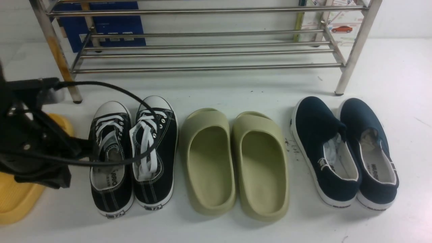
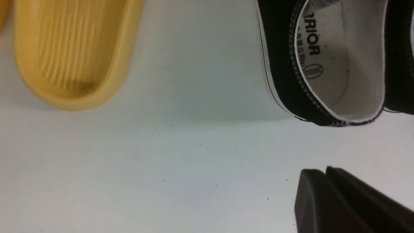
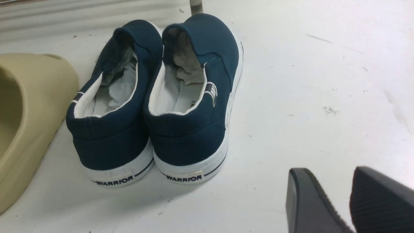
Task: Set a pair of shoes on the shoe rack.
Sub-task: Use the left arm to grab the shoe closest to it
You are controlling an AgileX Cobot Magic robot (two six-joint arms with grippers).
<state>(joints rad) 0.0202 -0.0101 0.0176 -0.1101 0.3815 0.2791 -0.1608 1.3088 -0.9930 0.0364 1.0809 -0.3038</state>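
The pair of black lace-up sneakers stands side by side on the white floor at the left, the left one [image 1: 110,158] and the right one [image 1: 156,152], toes toward the shoe rack [image 1: 202,52] at the back. My left arm [image 1: 32,145] hangs just left of the sneakers. In the left wrist view my left gripper [image 2: 326,171] is slightly open and empty above bare floor, a short way from the heel of the left sneaker [image 2: 326,64]. My right gripper [image 3: 333,170] is open and empty above the floor; it does not show in the front view.
A yellow slide [image 1: 17,195] lies under my left arm and shows in the left wrist view [image 2: 71,55]. Olive-green slides [image 1: 236,162] lie in the middle. Navy slip-ons [image 1: 344,152] lie at the right, near my right gripper in its wrist view [image 3: 155,106]. A black cable [image 1: 135,98] loops over the sneakers.
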